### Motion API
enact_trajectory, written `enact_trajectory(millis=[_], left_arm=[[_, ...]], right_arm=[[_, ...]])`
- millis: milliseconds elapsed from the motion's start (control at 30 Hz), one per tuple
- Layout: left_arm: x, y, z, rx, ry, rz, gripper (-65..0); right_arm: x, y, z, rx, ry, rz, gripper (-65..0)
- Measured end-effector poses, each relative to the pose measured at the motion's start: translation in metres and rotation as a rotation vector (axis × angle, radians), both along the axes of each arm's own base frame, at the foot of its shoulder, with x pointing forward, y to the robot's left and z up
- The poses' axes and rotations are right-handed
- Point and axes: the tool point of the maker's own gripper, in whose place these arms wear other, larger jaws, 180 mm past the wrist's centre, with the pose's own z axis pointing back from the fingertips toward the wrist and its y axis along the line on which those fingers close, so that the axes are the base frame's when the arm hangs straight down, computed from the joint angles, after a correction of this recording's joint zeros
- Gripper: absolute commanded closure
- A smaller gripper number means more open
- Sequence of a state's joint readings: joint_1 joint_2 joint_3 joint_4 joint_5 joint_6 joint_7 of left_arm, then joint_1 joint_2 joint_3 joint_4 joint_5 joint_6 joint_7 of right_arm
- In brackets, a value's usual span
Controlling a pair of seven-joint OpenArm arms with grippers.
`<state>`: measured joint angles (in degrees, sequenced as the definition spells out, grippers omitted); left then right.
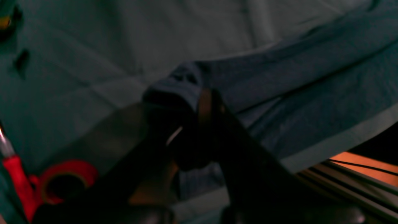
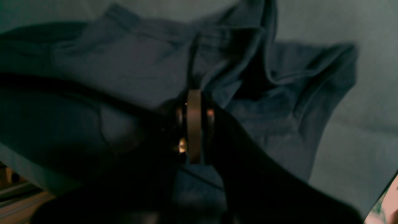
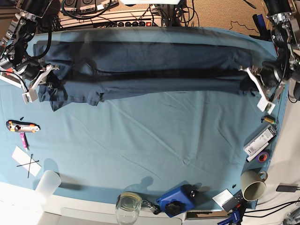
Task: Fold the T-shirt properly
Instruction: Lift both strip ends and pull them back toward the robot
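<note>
The left pincer (image 3: 253, 80) hung near the tabletop's (image 3: 154, 140) far right-hand edge as the base view shows it, its jaws clamped tight on a bunched end of the T-shirt (image 3: 140, 70). The right pincer (image 3: 47, 80) sat at the opposite edge, jaws likewise pressed together on the cloth. Both arms reached in from the far corners, wrists bent low and turned inward toward each other.

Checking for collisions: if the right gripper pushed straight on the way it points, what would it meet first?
The right gripper is shut on the T-shirt, so more shirt fabric comes first; depth beyond is unclear.
</note>
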<state>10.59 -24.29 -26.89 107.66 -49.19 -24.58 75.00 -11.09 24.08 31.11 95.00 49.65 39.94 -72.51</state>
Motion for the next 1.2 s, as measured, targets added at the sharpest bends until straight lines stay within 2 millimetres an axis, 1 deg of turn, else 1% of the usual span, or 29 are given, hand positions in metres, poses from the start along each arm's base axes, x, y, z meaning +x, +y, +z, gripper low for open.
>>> enact_trajectory(millis=[100, 367, 467, 567, 800, 967, 1033, 1167, 1200], left_arm=[[-0.009, -0.004, -0.004, -0.009, 0.008, -0.034, 0.0], [-0.008, -0.006, -0.002, -0.025, 0.003, -0.037, 0.0], [-0.008, -0.006, -0.002, -0.025, 0.002, -0.037, 0.0], [-0.008, -0.007, -0.002, -0.027, 0.003, -0.036, 0.0], [-0.013, -0.021, -0.009, -0.075, 0.014, -0.024, 0.0], [-0.017, -0.018, -0.017, -0.040, 0.029, -0.003, 0.0], [-0.015, -0.013, -0.019, -0.013, 0.022, 0.007, 0.0], [-0.016, -0.012, -0.019, -0.006, 0.025, 0.008, -0.2], [-0.016, -0.012, -0.020, -0.006, 0.026, 0.008, -7.7]], right_arm=[[-0.009, 0.000, -0.006, -0.001, 0.028, 0.000, 0.0], [-0.040, 0.000, -0.025, -0.002, 0.116, 0.001, 0.0], [-0.048, 0.000, -0.029, -0.002, 0.137, 0.001, 0.0], [-0.052, 0.001, -0.031, 0.002, 0.145, 0.001, 0.0], [-0.065, 0.005, -0.038, 0.032, 0.157, -0.023, 0.0], [-0.069, 0.011, -0.039, 0.095, 0.134, -0.074, 0.0], [-0.069, 0.011, -0.039, 0.094, 0.135, -0.074, 0.0], [-0.070, 0.011, -0.039, 0.095, 0.139, -0.073, 0.0], [-0.071, 0.011, -0.040, 0.093, 0.145, -0.070, 0.0]])
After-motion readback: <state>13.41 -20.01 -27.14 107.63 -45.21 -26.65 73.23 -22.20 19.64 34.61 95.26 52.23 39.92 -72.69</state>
